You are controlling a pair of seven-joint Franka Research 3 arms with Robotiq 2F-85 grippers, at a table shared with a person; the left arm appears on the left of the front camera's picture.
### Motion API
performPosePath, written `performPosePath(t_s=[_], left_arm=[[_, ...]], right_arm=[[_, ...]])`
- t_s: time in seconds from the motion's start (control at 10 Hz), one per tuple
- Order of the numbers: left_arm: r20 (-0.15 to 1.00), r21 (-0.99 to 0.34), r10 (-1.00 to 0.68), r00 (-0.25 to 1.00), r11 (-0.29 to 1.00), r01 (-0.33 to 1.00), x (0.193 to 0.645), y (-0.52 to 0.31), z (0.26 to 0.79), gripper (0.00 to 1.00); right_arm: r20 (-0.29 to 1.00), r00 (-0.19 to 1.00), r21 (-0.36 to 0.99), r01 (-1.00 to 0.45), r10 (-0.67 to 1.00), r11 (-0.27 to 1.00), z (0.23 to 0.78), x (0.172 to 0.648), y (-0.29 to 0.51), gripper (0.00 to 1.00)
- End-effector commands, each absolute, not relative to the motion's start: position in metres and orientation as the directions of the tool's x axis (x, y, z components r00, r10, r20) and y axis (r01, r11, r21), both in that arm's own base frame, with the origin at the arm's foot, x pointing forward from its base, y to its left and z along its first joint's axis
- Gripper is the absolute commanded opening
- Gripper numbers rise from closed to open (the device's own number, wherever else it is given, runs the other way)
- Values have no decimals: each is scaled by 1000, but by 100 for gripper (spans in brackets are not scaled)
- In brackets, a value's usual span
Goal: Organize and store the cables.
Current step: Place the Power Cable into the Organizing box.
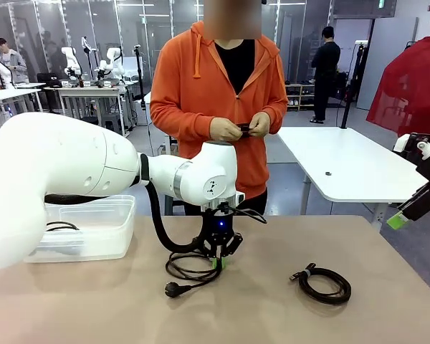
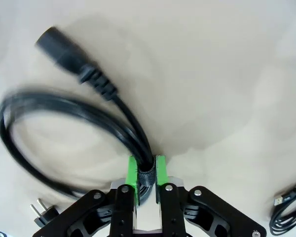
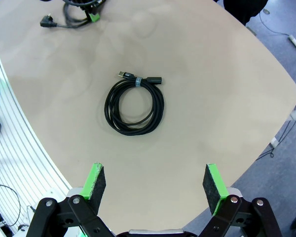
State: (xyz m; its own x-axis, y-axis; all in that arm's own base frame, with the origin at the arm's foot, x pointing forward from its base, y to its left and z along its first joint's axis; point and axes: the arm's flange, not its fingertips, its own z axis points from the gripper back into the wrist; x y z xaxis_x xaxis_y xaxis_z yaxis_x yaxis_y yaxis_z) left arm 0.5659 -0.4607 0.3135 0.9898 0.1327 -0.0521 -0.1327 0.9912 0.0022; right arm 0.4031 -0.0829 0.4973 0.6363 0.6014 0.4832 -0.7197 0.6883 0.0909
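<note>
Power cable coil [image 2: 130,123] clamped tight in left end effector [image 2: 146,165]; right end effector [image 3: 154,170] spread wide, holding nothing.

Two black cables, each wound into a coil.
Power cord [image 1: 192,274] loosely looped, plug trailing, lower centre of front view; neater banded USB cable [image 1: 309,272] lying flat, lower right.
</note>
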Motion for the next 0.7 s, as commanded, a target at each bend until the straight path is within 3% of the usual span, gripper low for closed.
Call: performPosePath(t_s=[0.0,0.3,0.6], left_arm=[[-12,17,102,995,995,-102,565,-453,311,0],[17,24,67,998,997,-68,560,-446,315,0],[117,35,103,988,994,-108,527,-429,365,0]], right_arm=[[470,648,90,-711,599,698,498,404,-82,100],[470,648,90,-711,599,698,498,404,-82,100],[470,648,90,-711,599,698,498,404,-82,100]])
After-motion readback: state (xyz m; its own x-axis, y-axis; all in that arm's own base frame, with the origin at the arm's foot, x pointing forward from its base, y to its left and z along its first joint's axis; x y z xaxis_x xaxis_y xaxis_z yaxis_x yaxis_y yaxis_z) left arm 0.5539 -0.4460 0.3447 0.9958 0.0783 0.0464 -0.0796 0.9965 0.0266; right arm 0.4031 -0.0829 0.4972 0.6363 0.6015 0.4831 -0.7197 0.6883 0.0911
